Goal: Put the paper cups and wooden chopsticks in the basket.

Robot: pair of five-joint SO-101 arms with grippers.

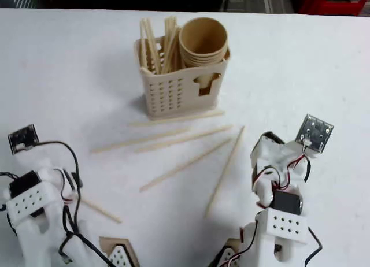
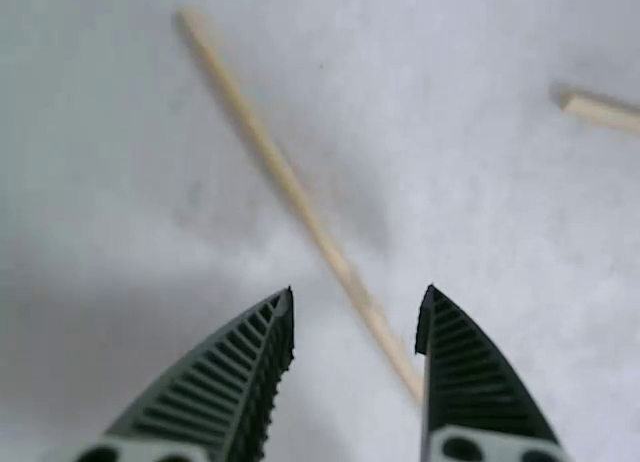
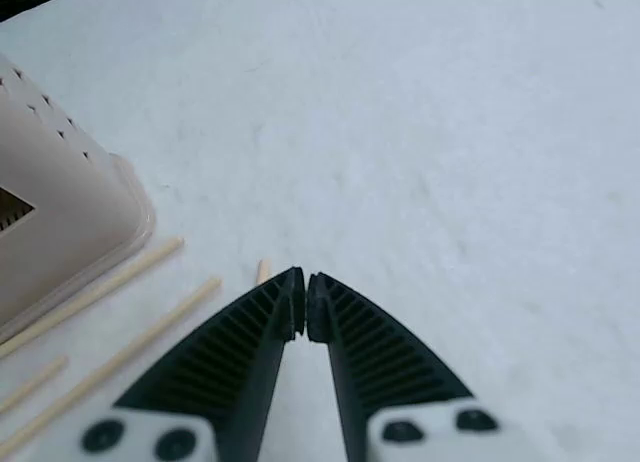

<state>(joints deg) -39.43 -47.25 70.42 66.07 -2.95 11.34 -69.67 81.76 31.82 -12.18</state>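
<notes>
A beige slotted basket (image 1: 173,93) stands at the back middle of the table. It holds a stack of paper cups (image 1: 202,41) and several upright wooden chopsticks (image 1: 155,44). Several more chopsticks (image 1: 186,164) lie loose on the white table in front of it. My left gripper (image 2: 357,294) is open just above the table. One chopstick (image 2: 290,187) runs slantwise from between its fingertips away over the table. My right gripper (image 3: 305,287) is shut on nothing, and a chopstick end (image 3: 262,272) shows just past its tips, with the basket's corner (image 3: 60,212) to one side.
The left arm (image 1: 34,203) sits at the front left beside a short chopstick (image 1: 101,211). The right arm (image 1: 280,192) sits at the front right next to a long slanting chopstick (image 1: 225,170). Another chopstick end (image 2: 600,110) lies farther off.
</notes>
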